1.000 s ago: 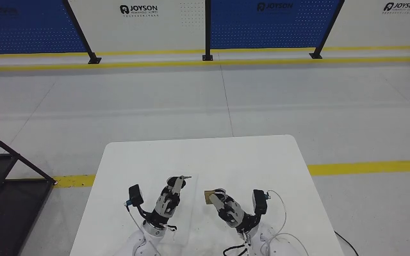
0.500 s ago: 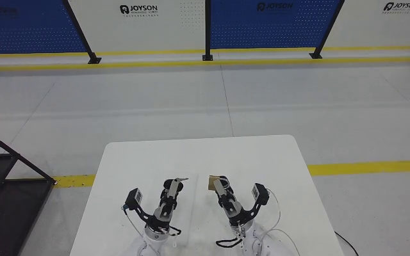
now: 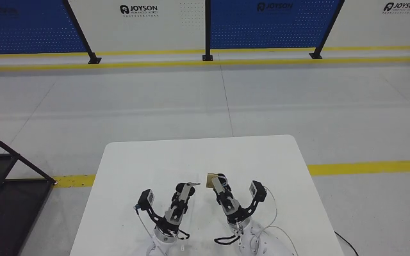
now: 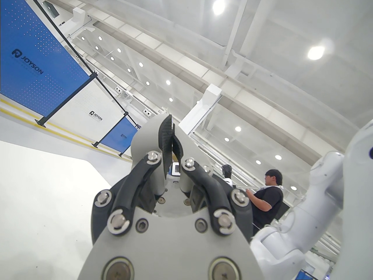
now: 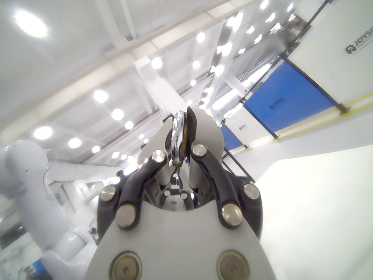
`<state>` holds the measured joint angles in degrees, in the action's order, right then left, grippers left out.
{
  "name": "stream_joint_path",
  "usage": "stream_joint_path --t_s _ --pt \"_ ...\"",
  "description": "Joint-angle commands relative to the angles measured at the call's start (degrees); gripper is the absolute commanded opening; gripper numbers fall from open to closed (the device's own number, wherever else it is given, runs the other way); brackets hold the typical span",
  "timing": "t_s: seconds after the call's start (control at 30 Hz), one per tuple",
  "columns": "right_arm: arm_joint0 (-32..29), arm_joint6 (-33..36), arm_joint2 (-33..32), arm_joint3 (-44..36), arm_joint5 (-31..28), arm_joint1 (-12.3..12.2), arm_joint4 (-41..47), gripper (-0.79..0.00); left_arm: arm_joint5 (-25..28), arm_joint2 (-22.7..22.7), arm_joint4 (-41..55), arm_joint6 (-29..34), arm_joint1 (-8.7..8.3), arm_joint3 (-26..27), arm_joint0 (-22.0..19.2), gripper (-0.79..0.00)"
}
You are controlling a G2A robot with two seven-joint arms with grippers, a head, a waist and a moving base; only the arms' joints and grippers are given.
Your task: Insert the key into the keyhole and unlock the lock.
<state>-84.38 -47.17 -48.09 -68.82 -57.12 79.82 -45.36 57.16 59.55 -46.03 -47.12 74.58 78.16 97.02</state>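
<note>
Both arms are raised over the near part of the white table (image 3: 256, 157), with their fingers pointing up. My left gripper (image 3: 186, 189) is shut on a thin silver key (image 3: 194, 185), whose tip sticks out toward the lock. In the left wrist view the left gripper's (image 4: 171, 136) dark pads are pressed together and the key is hidden. My right gripper (image 3: 218, 184) is shut on a small brass padlock (image 3: 210, 178). The padlock's (image 5: 177, 138) chrome shackle shows between the right gripper's (image 5: 182, 131) fingers. A small gap separates the key tip from the padlock.
A black metal frame (image 3: 16, 168) stands off the table's left side. Blue and white barrier panels (image 3: 269, 19) line the far floor. The table's far half lies bare. The right arm's white link (image 4: 320, 205) is close beside the left gripper.
My left gripper has swung right with the key, closing most of the gap to the padlock. The right gripper has shifted slightly away from me, still holding the padlock.
</note>
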Motion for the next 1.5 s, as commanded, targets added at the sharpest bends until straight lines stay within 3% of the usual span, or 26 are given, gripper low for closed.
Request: stream_joint_path --t_s 0.0,1.1,1.47 --pt "0.0 0.0 0.0 0.0 0.0 0.0 0.0 -0.785 0.01 0.03 -0.04 0.01 0.12 0.09 -0.08 -0.785" --pt "0.0 0.0 0.0 0.0 0.0 0.0 0.0 -0.785 -1.71 -0.68 1.51 3.58 1.88 -0.2 -1.3 -0.785" --pt "-1.8 5.26 -0.89 -3.48 2.98 0.05 1.82 -0.785 -1.47 -0.88 0.84 3.23 2.41 -0.75 -1.37 -0.785"
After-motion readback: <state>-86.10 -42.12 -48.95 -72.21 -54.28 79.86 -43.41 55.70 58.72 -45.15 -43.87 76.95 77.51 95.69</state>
